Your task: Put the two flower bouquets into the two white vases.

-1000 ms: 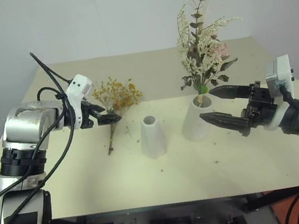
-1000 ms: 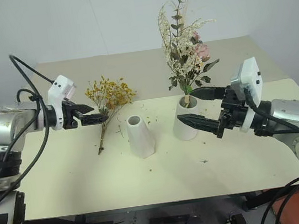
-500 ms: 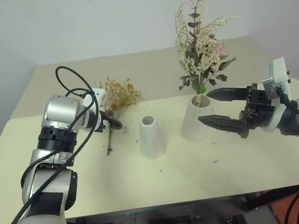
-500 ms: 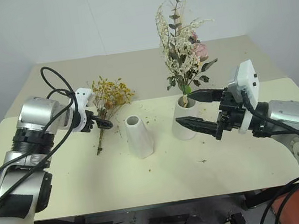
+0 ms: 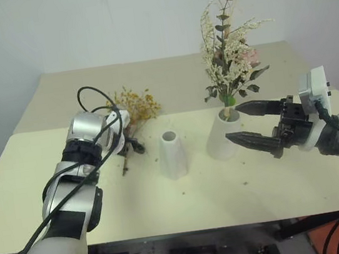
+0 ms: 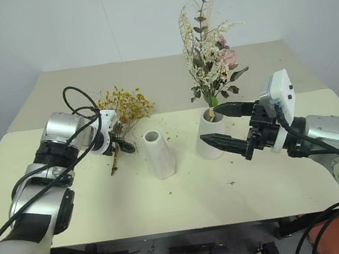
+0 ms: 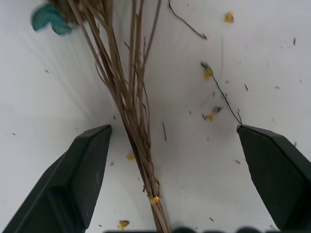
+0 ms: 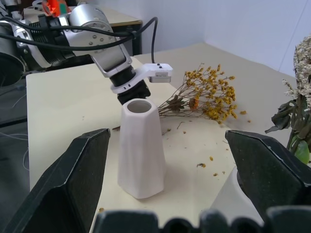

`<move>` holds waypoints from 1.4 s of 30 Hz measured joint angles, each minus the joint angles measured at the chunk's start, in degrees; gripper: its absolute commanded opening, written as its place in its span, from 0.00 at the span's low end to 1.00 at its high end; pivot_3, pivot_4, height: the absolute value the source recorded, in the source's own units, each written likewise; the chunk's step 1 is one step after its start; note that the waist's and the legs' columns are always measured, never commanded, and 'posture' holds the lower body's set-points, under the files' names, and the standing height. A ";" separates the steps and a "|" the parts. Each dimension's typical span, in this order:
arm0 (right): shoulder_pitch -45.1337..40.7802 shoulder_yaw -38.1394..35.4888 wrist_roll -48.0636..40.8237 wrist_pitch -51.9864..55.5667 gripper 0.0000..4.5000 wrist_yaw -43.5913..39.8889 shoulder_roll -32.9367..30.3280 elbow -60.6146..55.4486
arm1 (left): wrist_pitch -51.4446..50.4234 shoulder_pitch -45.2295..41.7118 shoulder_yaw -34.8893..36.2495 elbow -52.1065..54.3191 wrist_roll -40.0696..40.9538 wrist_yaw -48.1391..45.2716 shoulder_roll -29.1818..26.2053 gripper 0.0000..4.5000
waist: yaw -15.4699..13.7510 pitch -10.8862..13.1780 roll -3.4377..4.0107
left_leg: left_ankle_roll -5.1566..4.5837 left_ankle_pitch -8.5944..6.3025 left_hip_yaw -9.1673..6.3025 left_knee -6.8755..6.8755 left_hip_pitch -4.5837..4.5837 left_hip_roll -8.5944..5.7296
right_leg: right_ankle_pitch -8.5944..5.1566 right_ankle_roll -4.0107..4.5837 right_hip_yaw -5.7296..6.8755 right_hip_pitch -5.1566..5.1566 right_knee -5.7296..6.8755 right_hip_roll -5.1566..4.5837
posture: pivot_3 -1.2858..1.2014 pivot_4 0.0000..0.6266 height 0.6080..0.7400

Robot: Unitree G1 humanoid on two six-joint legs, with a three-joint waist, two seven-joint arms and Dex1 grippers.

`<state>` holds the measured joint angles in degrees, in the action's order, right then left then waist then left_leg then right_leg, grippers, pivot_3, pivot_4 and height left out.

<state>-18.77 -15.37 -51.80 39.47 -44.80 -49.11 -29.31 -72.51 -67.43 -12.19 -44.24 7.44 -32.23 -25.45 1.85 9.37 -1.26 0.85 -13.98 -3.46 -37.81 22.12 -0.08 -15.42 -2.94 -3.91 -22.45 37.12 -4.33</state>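
**Left gripper straddling yellow bouquet stems; one bouquet of two still on the table**

Key relation: the yellow-orange dried bouquet (image 5: 133, 105) lies flat on the table (image 5: 187, 206), its long axis running from the flower heads at the far end back along the thin brown stems (image 7: 132, 104) toward the near edge. The left gripper (image 7: 174, 145) points steeply down over those stems. In the left wrist view the bundle passes between the two black fingers, closer to one than the other and touching neither; the jaws are spread, nothing grasped. The stem axis runs roughly across the gap, so closing should pinch the bundle. The left arm is plainly the nearer one.

The right gripper (image 5: 252, 125) hangs level just beside the wide round vase (image 5: 220, 137), fingers parted and empty.

Count:
- Bouquets, two: the yellow one on the table; the white-cream bunch with a pink bloom (image 5: 230, 55) standing upright in the wide vase.
- White vases, two: the wide one, filled; the narrow faceted vase (image 5: 172, 154), empty, between the yellow bouquet and the wide vase.

Loose petals and debris (image 7: 209, 74) are scattered on the tabletop
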 measured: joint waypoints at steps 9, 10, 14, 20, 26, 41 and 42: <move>0.69 -1.01 -0.05 0.00 1.00 0.36 0.00 -0.50 | 5.02 -1.67 0.12 -5.75 -3.02 2.23 1.09 0.18 | -0.68 0.00 0.00 | 0.00 0.00 0.00 0.00 -0.05 -0.01 | 0.00 0.00 0.00 0.06 0.00 0.00 | 0.52 0.24 1.00; 0.76 -1.03 -0.05 0.00 1.00 0.41 0.00 -0.53 | 5.39 -1.82 0.33 -6.23 -3.09 2.32 1.10 0.11 | -0.77 0.00 0.00 | 0.00 0.00 0.00 0.00 -0.05 -0.01 | 0.00 0.00 0.00 0.06 -0.01 0.00 | 0.52 0.24 1.00; 1.27 -1.06 -0.06 0.00 1.00 0.44 0.00 -0.58 | 6.11 -2.03 1.39 -7.26 -3.31 2.63 1.10 0.01 | -0.85 0.00 0.00 | 0.00 0.00 0.00 0.00 -0.05 -0.01 | 0.00 0.00 0.00 0.06 0.00 0.00 | 0.52 0.24 1.00; 1.39 -1.07 -0.07 0.00 1.00 0.28 0.00 -0.58 | 6.95 -2.17 4.33 -7.80 -3.30 4.90 0.95 0.01 | -0.80 0.01 -0.02 | 0.00 0.00 0.00 0.00 -0.02 -0.01 | 0.00 0.00 0.00 0.03 -0.01 0.00 | 0.52 0.24 1.00; 1.70 -1.13 -0.07 0.00 1.00 -0.69 -0.19 -0.52 | 13.80 -2.05 12.19 -1.96 -0.80 5.88 -1.16 0.01 | -0.98 0.03 -0.05 | 0.01 0.00 0.00 0.00 0.11 -0.01 | 0.01 0.00 0.00 -0.09 -0.01 -0.03 | 0.52 0.24 1.00; 2.51 -1.12 3.69 -0.30 1.00 -4.73 -1.41 0.65 | 25.57 5.01 21.27 20.43 15.87 -13.87 -2.80 0.01 | -0.92 0.03 -0.05 | 0.02 0.01 0.01 -0.03 0.11 -0.02 | 0.02 0.00 0.00 -0.10 0.00 -0.04 | 0.52 0.24 1.00; 2.57 -1.13 3.85 -0.33 1.00 -4.95 -1.42 0.65 | 25.36 5.01 21.56 21.38 17.27 -15.27 -3.12 0.01 | -0.91 0.03 -0.05 | 0.02 0.01 0.01 -0.03 0.11 -0.01 | 0.02 0.00 0.00 -0.10 0.00 -0.04 | 0.52 0.24 1.00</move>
<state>-16.20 -16.49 -47.94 39.14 -49.75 -50.53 -28.66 -47.14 -62.42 9.37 -22.86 24.71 -47.49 -28.58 0.93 9.40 -1.31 0.86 -13.97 -3.45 -37.84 22.23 -0.10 -15.40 -2.94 -3.91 -22.55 37.12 -4.37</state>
